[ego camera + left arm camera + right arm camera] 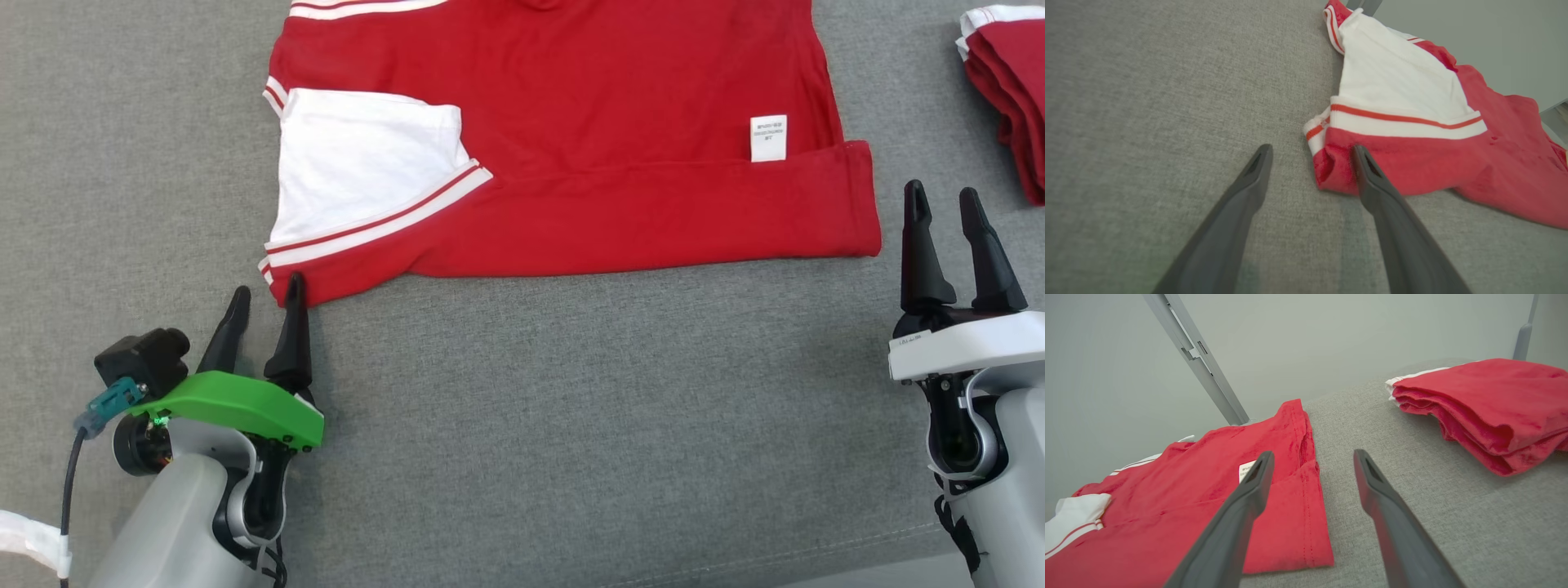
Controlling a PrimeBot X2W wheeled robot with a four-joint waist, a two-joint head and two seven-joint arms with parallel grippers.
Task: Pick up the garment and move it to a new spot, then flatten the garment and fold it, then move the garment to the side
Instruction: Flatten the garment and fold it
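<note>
1. The red shirt (571, 163) lies flat on the grey table (571, 425), in front of us. Its white sleeve (359, 163) is tucked in over the red part. Its near edge looks turned up in a long strip.
2. Our left gripper (268, 284) is wide open and holds nothing. One finger tip is right at the shirt's near left corner. We cannot tell if it touches.
3. Our right gripper (941, 190) is wide open too, with nothing in it. It is just beside the shirt's near right corner, not touching it.
4. A pile of folded red clothes (1008, 98) sits off to the right.
5. We think we are in the folding step. The move to the side is not done yet.
6. Next we would need to pinch both near corners through all the layers. Then we tug them a little towards us along the table and let go, so the shirt does not bunch up.
</note>
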